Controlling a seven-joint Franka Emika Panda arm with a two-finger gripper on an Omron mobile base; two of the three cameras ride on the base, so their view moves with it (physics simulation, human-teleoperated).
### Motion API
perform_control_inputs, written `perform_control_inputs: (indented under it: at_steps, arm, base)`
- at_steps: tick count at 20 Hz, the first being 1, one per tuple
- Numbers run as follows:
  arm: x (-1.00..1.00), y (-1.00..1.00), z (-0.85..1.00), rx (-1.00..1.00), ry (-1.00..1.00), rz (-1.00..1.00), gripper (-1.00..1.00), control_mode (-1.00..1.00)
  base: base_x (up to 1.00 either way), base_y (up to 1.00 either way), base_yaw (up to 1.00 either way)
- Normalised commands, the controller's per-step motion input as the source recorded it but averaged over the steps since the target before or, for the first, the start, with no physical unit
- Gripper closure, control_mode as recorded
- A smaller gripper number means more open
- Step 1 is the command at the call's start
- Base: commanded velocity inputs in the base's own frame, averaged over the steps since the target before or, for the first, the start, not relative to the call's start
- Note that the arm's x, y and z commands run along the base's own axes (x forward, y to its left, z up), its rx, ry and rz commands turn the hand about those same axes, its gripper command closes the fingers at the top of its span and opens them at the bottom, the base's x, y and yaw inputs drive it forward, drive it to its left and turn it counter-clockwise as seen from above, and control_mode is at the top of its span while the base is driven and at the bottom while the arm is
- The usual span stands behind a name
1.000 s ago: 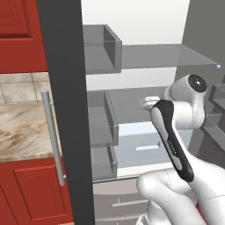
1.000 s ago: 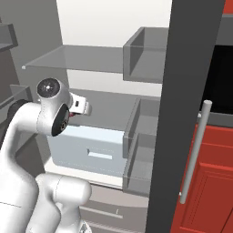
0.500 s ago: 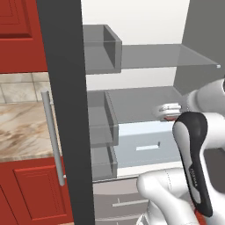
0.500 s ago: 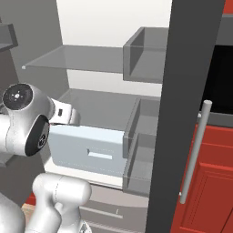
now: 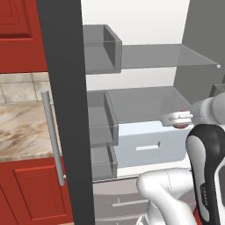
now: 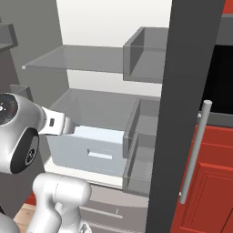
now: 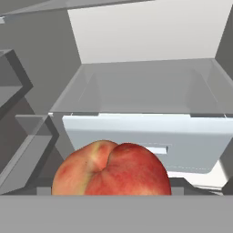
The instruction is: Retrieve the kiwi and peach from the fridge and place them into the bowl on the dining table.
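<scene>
The peach (image 7: 111,168) is sitting right between the tool's (image 5: 179,118) wide-spread jaws, apparently gripped, just outside the open fridge (image 5: 145,99).

Fridge (image 5: 145,88) open. Upper glass shelf (image 5: 167,55) lies above lower glass shelf (image 5: 145,103). Pale drawer (image 5: 151,145) sits directly beneath the lower shelf. Door bins (image 5: 101,48) flank the drawer. Peach (image 7: 111,169) lies before the drawer, between the gripper (image 5: 178,118) jaws, at lower-shelf height.
</scene>
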Motion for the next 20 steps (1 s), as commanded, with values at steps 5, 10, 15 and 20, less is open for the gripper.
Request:
perform_control_inputs:
  at_steps: [5, 10, 15, 20]
  arm:
    - [0.0, 0.0, 0.0, 0.0, 0.0, 0.0, 1.0, 1.0]
    - [0.0, 0.0, 0.0, 0.0, 0.0, 0.0, 1.0, 1.0]
    - [0.0, 0.0, 0.0, 0.0, 0.0, 0.0, 1.0, 1.0]
    - [0.0, 0.0, 0.0, 0.0, 0.0, 0.0, 1.0, 1.0]
  base:
    - [-0.67, -0.04, 0.0]
    - [-0.71, 0.0, 0.01]
    - [-0.39, -0.02, 0.17]
    - [-0.38, -0.03, 0.36]
